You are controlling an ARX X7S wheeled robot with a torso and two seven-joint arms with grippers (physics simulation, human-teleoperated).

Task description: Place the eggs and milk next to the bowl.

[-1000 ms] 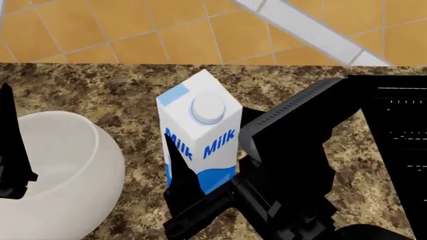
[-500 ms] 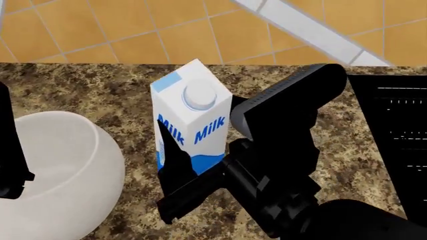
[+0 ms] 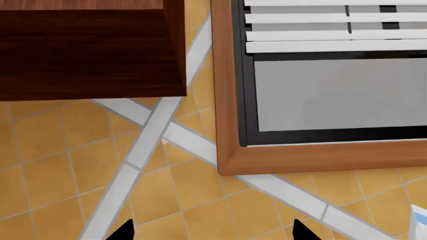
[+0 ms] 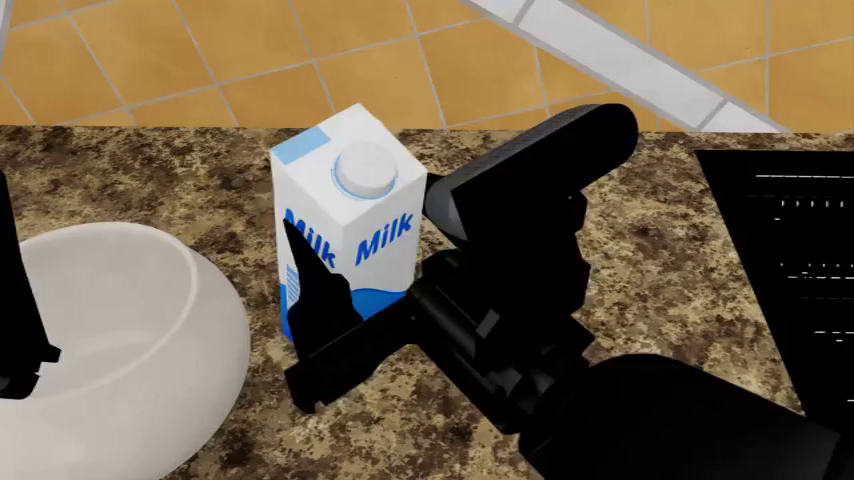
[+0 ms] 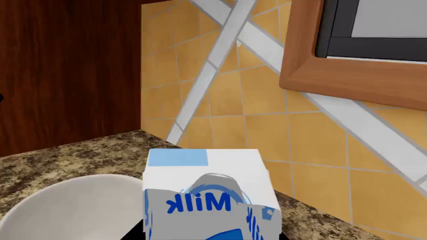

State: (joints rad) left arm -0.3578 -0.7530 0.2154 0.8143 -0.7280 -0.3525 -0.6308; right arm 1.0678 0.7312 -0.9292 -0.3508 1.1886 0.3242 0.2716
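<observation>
While gripped by the right hand (image 4: 350, 300), the milk (image 4: 350, 215) has shifted nearer the bowl (image 4: 127, 340).

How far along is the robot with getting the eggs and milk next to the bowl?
Nothing looks finished yet. In hand: the right gripper is shut on the milk, upright over the countertop and close to the bowl, but a gap remains and it is not released. Left: set the carton down and let go, then bring the eggs, which no view shows. The left gripper is open and empty.

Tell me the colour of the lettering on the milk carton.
Blue, on the white milk carton; clearest in the head view.
</observation>
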